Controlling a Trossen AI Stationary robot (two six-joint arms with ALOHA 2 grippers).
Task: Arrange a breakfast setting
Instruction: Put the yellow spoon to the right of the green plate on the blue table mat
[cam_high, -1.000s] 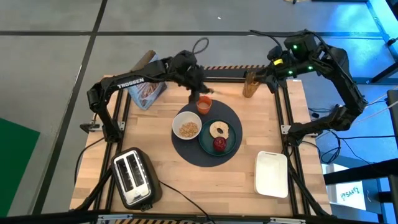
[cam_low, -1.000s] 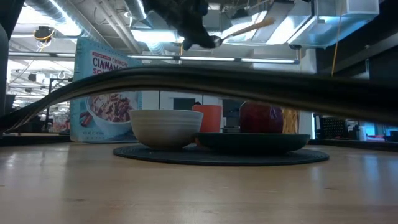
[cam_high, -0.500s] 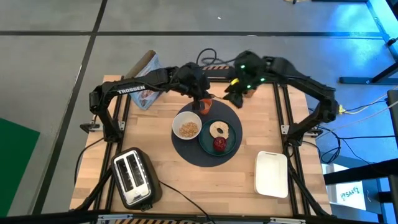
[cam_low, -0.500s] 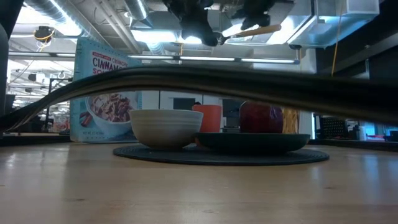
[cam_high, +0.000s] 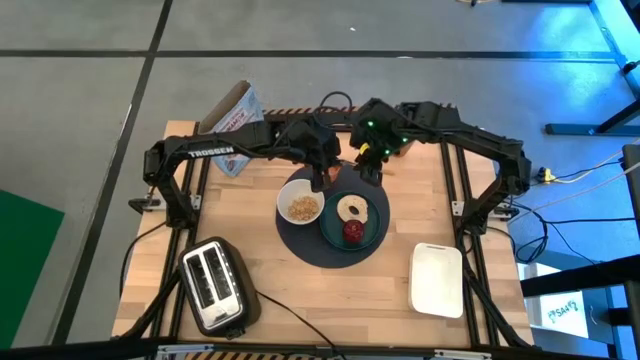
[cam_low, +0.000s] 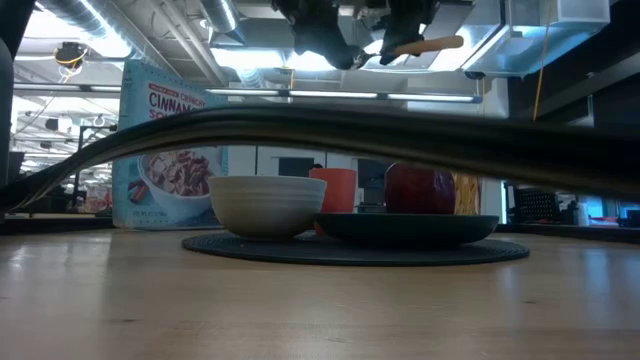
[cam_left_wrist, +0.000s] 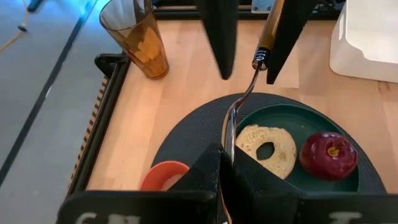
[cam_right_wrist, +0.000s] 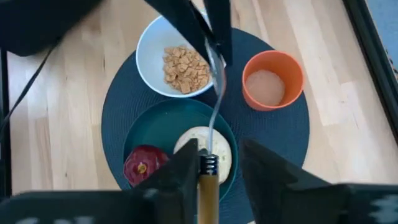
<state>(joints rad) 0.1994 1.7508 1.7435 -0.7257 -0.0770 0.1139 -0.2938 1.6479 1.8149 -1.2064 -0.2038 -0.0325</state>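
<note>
Both end effectors now on spoon (cam_right_wrist: 215, 81) above mat (cam_right_wrist: 118, 106): left end effector (cam_left_wrist: 225, 168) clamped on bowl end, right end effector (cam_right_wrist: 208, 163) newly arrived, straddling handle, not visibly closed. Handover prob. underway.

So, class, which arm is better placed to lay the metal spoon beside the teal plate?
Probably the right: the left gripper is shut on the metal spoon above the dark round mat, while the right gripper already straddles its wooden handle, closing to take it.
</note>
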